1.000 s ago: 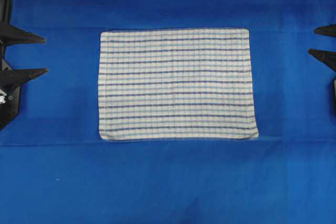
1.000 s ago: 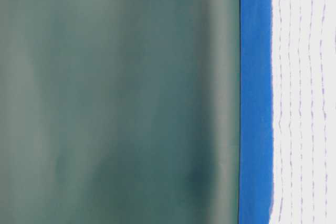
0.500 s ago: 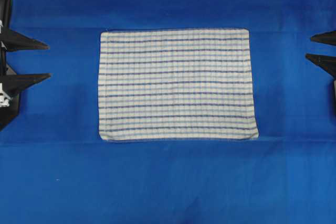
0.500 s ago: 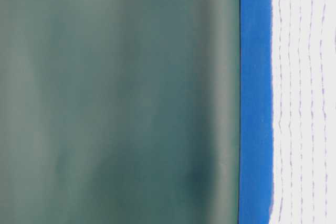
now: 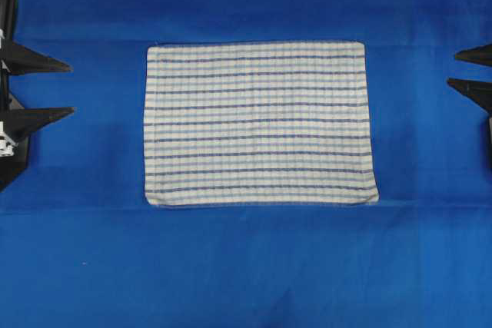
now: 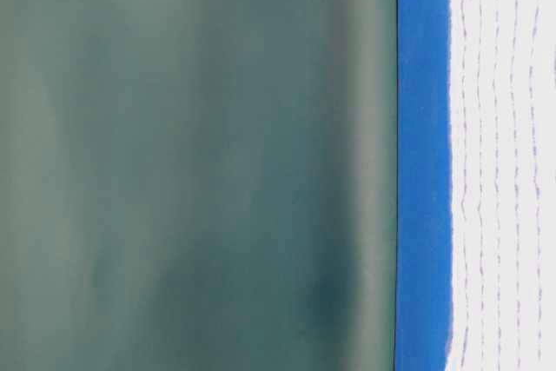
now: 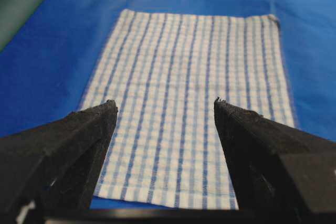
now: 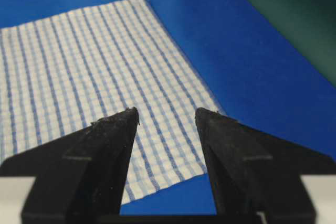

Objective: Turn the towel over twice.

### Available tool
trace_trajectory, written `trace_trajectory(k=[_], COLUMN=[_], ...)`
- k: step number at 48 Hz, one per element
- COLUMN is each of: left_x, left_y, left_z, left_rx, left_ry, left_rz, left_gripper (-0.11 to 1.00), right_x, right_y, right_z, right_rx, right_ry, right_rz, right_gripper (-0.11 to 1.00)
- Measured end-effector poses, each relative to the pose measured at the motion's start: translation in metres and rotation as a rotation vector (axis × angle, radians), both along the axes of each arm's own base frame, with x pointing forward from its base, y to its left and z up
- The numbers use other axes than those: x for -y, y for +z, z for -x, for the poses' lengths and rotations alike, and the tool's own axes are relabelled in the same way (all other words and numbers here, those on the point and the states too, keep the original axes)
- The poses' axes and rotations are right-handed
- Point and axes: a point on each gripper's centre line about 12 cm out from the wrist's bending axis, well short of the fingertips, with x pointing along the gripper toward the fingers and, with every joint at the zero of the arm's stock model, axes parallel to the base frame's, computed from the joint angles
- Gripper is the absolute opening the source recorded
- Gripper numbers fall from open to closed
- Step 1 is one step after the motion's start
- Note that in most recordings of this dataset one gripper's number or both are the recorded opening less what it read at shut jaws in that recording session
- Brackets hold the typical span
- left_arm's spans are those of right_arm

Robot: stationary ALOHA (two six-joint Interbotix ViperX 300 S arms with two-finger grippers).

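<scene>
the towel (image 5: 260, 124) lies spread flat at the centre of the bench (image 5: 246, 266), which is covered in plain blue cloth. all four hemmed edges show and no corner is folded or lifted. judged from this, no turn is in hand at this moment.

the left gripper (image 5: 68, 87) sits at nine o'clock of the towel, well apart from its near edge, jaws spread wide and holding nothing. the right gripper (image 5: 455, 69) sits at about two to three o'clock, also well apart, jaws parted and holding nothing. in the left wrist view the gripper (image 7: 165, 108) faces the short edge squarely; in the right wrist view the gripper (image 8: 167, 113) faces a corner at an angle. this placement looks suited to taking opposite ends of the cloth.

appearance: white ground, dark and light blue stripes running from nine to three o'clock, fine checks between them, slight waviness along the six o'clock hem.
</scene>
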Motion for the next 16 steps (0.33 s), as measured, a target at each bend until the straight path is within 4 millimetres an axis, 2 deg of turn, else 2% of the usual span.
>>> trace_trajectory(k=[16], left_x=[0.0], left_y=[0.0006], left_z=[0.0], left_rx=[0.002], left_ry=[0.0], left_rz=[0.0], left_gripper=[0.7], right_x=[-0.0008], right_y=[-0.0003], right_z=[-0.0003], right_rx=[0.001], right_ry=[0.007], right_rz=[0.001], right_gripper=[0.55])
